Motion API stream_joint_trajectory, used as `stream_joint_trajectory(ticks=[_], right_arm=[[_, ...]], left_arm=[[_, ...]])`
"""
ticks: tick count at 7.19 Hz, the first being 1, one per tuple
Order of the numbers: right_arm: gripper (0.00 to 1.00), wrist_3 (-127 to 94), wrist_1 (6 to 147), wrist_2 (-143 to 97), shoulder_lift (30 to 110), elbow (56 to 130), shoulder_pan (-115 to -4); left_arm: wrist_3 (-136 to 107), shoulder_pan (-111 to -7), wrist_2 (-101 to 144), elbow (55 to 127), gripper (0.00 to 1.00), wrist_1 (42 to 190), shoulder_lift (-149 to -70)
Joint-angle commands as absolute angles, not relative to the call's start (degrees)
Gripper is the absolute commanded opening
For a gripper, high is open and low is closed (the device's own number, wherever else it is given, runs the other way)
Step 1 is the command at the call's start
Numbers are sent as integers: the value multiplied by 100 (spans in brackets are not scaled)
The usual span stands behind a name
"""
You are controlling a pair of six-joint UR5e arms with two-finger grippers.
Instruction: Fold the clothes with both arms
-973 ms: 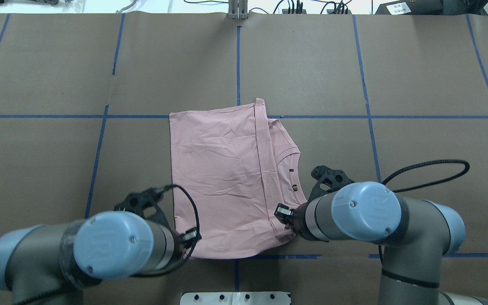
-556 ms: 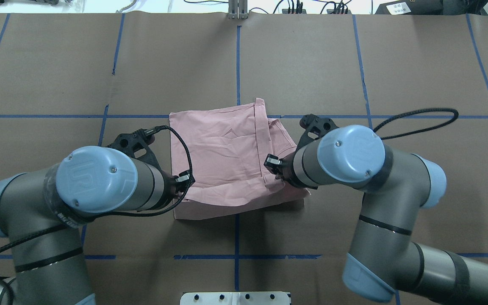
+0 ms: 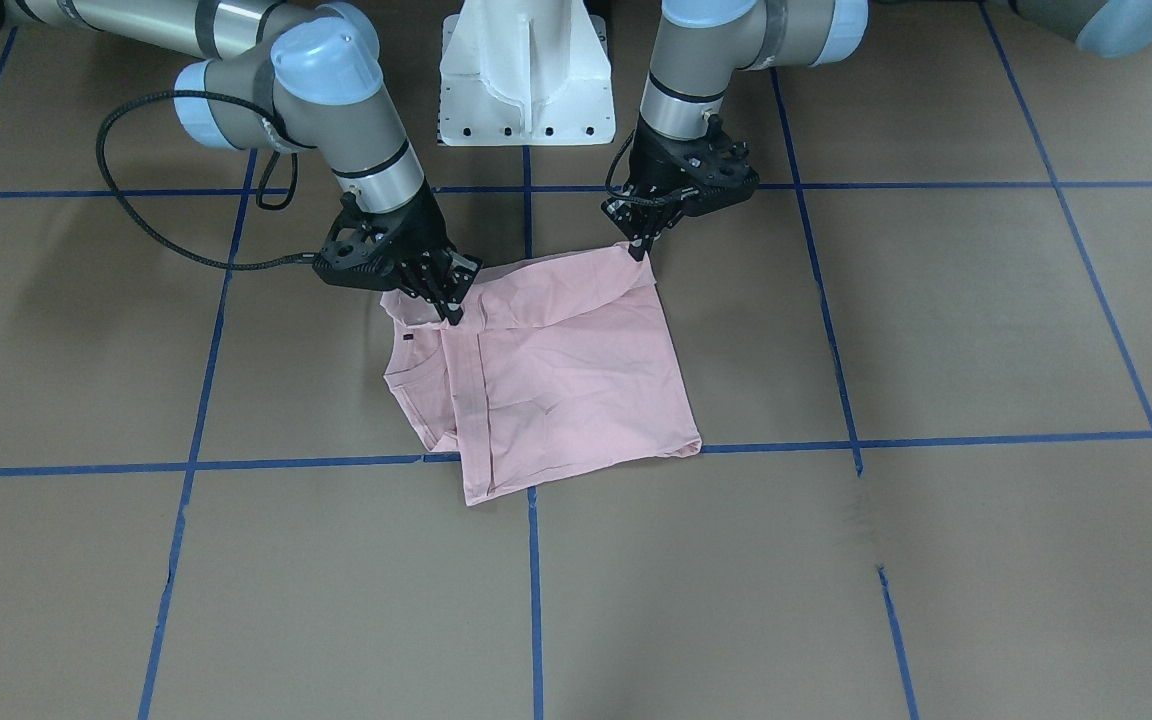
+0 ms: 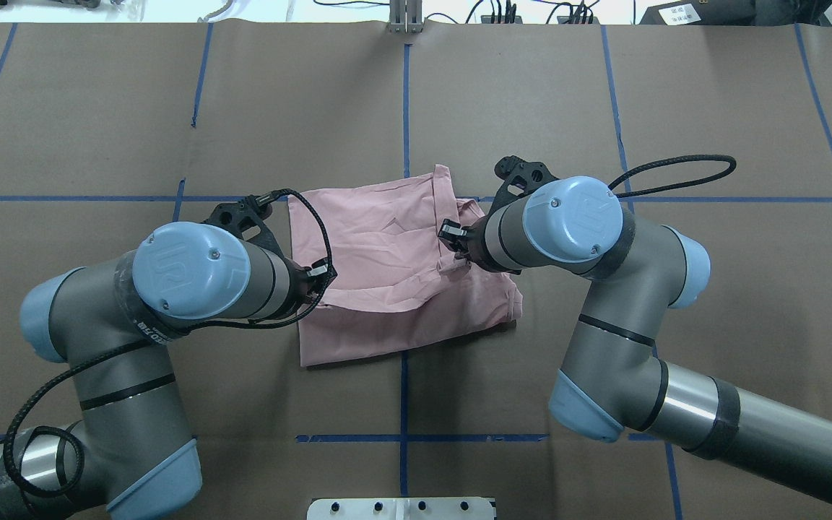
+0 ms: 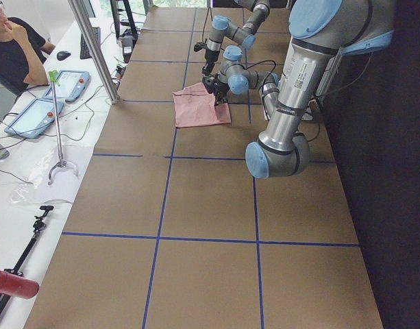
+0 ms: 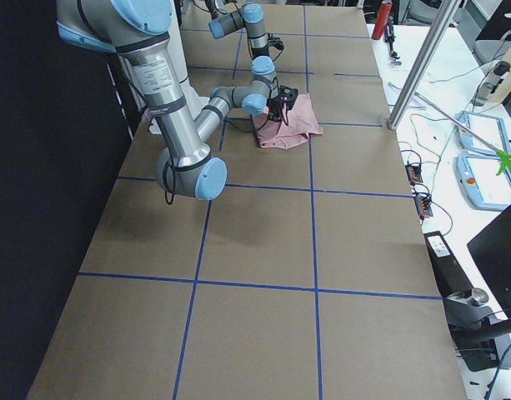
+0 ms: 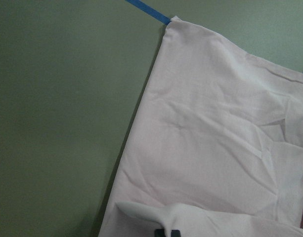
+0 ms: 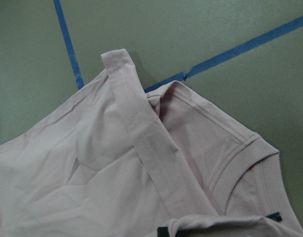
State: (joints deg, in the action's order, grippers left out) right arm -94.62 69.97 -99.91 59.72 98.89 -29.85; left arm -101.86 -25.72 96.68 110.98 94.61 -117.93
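The pale pink T-shirt [image 4: 380, 238] lies at the table's middle, plain side up, with its near edge lifted and doubled over towards the far side. My left gripper [image 3: 641, 245] is shut on the shirt's raised corner. My right gripper [image 3: 451, 305] is shut on the other raised corner, beside the collar [image 8: 230, 143] and a small black tag [image 8: 275, 216]. In the overhead view both wrists hide most of the fingers. The left wrist view shows the smooth cloth [image 7: 215, 148] below the pinched fold. The print is hidden.
The table [image 4: 604, 108] is covered in brown paper with a grid of blue tape lines. The white pedestal [image 3: 526, 70] stands at the robot's edge. A black cable [image 4: 676, 170] loops off the right wrist. An operator [image 5: 11, 48] sits at a side desk.
Both arms have moved away from the robot and carried the shirt's near edge up and over towards the far edge. The shirt's visible footprint has become shorter.
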Motion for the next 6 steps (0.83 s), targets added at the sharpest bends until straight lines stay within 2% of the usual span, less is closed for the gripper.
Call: stream_joint_trajectory(ticks=[1, 2, 3, 4, 5, 6], right_arm=[[0, -9518, 6855, -9984, 5924, 9695, -3189], [0, -9571, 6873, -10019, 5619, 9346, -3478], [4, -9554, 6873, -10072, 4998, 8629, -3828], [99, -9475, 6838, -10116, 4192, 7569, -4041], [100, -9335, 6820, -10108, 3731, 6880, -4173], [100, -9134, 6725, -10081, 3631, 6629, -4271]], left_arm=[[-10160, -2872, 9668, 11022, 0, 9579, -11821], [-10091, -3257, 9703, 10682, 0, 9859, -11908], [-9698, -3626, 9703, 9896, 7, 10201, -12249], [-9242, -3865, 9694, 8870, 99, 10891, -12556], [-8968, -4067, 9694, 8538, 100, 11281, -12612], [-8869, -4148, 9720, 8534, 100, 11268, -12612]])
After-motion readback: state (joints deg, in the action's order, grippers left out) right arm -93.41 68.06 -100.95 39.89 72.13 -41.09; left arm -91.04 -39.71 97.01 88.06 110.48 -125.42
